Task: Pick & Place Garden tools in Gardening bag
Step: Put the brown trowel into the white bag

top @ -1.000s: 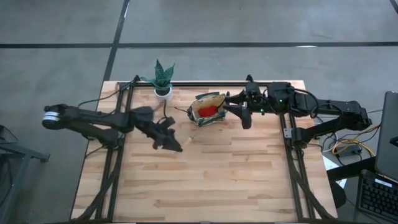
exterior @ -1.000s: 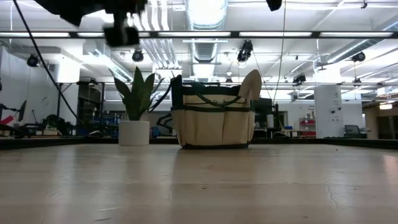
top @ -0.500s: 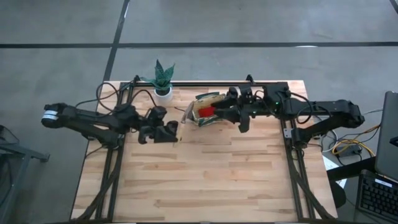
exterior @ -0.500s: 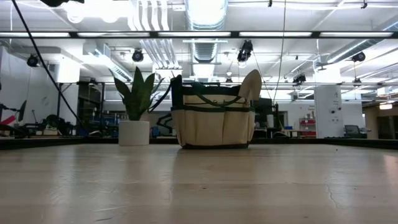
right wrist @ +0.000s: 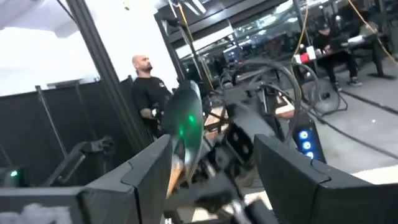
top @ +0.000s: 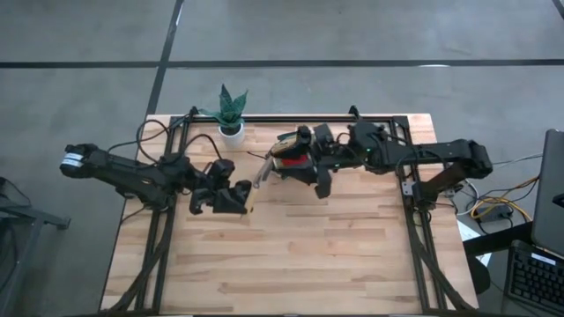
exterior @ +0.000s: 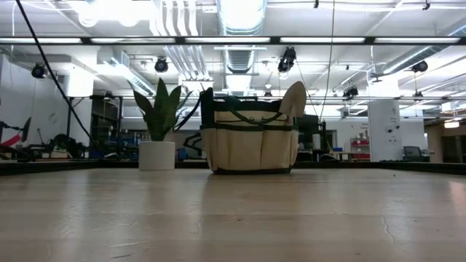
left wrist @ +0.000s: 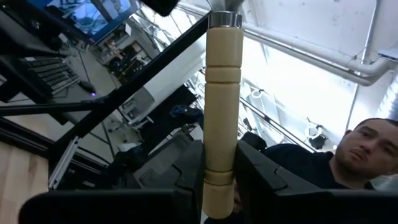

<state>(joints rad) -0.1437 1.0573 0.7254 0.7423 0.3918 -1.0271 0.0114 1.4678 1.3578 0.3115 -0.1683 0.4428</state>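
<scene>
My left gripper (top: 241, 199) (left wrist: 219, 186) is shut on a trowel with a pale wooden handle (left wrist: 222, 93). Its silver blade (top: 262, 175) points toward the tan gardening bag (top: 293, 139) (exterior: 249, 142). My right gripper (top: 282, 168) (right wrist: 211, 180) is open over the bag's left side. The trowel's blade (right wrist: 187, 122) stands between its fingers; I cannot tell whether they touch it. A red soft item (top: 291, 159) shows inside the bag. Another trowel's blade (exterior: 295, 100) sticks up out of the bag. My left gripper pinches the wooden handle near its free end (left wrist: 217, 171) between its two fingers. The fingers lie across the handle, which sits at their tips. They come from the table's left. The trowel is lifted clear of the table, blade end toward the bag.
A green plant in a white pot (top: 231, 119) (exterior: 158, 138) stands at the far edge, left of the bag. A person shows beyond the table in the left wrist view (left wrist: 357, 149) and in the right wrist view (right wrist: 148, 93). Bare wood lies toward the near edge (top: 291, 255).
My right gripper has gone toward the table's left, over the bag, up to the trowel's blade. My left gripper has swung about with the trowel, so that its blade now points at the bag, and has left the top of the low view.
</scene>
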